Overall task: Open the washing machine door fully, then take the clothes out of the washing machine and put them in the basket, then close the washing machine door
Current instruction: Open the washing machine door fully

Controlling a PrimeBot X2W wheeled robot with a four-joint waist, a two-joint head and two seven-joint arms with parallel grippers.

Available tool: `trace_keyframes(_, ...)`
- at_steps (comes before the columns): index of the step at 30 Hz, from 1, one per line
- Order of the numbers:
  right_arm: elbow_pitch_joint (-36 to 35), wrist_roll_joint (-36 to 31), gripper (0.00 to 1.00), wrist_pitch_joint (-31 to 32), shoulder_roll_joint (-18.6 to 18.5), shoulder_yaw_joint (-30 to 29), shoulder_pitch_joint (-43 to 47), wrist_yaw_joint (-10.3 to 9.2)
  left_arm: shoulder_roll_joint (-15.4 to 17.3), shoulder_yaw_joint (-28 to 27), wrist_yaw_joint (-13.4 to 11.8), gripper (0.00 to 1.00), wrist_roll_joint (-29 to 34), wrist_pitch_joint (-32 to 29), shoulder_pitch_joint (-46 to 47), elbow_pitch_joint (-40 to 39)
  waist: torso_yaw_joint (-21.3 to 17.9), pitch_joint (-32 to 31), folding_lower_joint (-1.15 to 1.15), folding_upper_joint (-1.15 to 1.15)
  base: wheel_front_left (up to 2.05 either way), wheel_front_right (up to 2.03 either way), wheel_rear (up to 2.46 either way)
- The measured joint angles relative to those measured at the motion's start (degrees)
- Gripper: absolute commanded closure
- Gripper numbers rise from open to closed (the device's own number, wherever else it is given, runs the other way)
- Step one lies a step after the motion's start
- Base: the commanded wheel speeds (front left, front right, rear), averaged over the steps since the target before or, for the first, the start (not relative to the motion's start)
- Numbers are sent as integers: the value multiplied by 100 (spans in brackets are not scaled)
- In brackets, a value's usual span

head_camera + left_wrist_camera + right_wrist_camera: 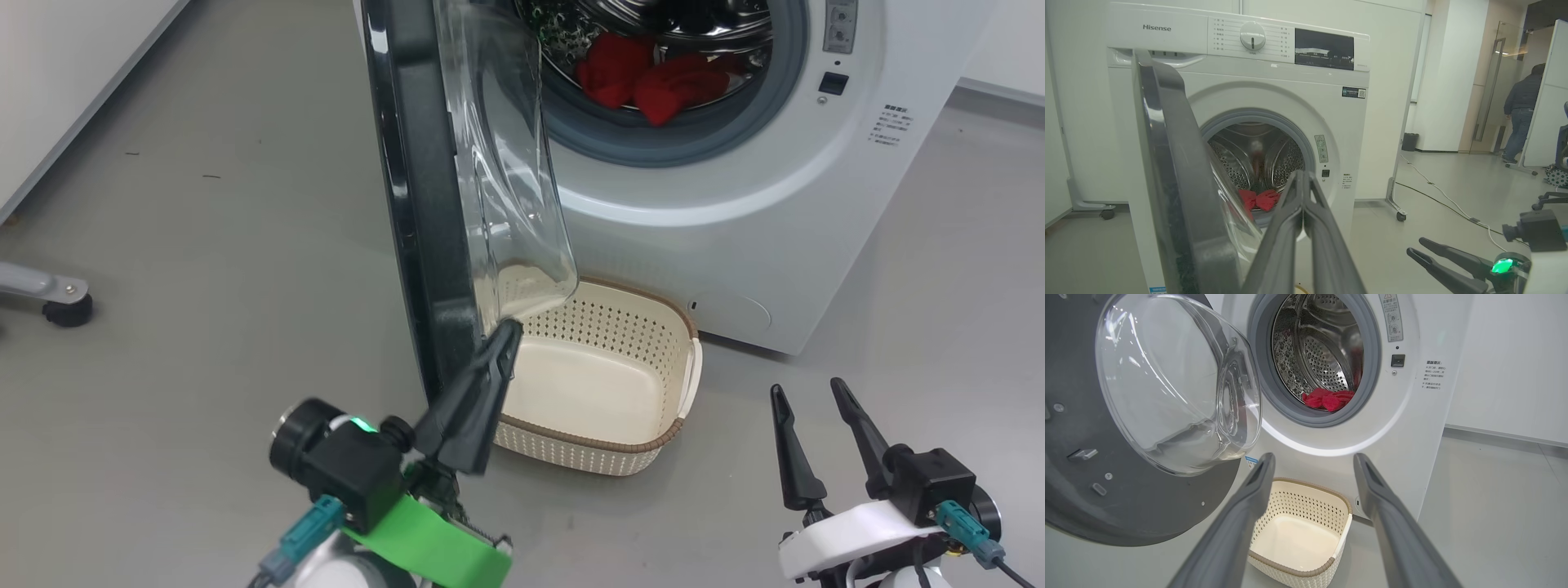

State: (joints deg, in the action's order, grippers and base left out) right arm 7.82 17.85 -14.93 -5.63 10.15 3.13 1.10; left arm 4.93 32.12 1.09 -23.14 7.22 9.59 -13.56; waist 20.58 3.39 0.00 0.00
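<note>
Left gripper (508, 331) pinched shut, empty, centre frame beside glossy black-rimmed washing machine door (424, 204); right gripper (806, 388) splayed, empty, lower right; crumpled red clothes (653, 77) up top.

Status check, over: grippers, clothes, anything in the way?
Left gripper shut beside washing machine door. Right gripper open, empty. Clothes in drum, basket empty. Door half open, beside basket.
</note>
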Motion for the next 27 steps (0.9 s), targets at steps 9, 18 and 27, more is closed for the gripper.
trace_keyframes(9, 93, -88, 0, 0, 42, 38, -12, 135, 126, 199, 14, 100, -191, -773, -465, 664, -246, 42, 0, 0, 0, 0, 0)
trace_keyframes(18, 149, -144, 0, 0, 71, 8, -26, 186, 124, 7, -135, 100, -258, -954, -470, 994, -476, 120, 0, 0, 0, 0, 0)
trace_keyframes(27, 170, -181, 0, 0, 113, -103, -28, 219, 105, -202, -286, 100, -275, -991, -447, 1261, -565, 159, 0, 0, 0, 0, 0)
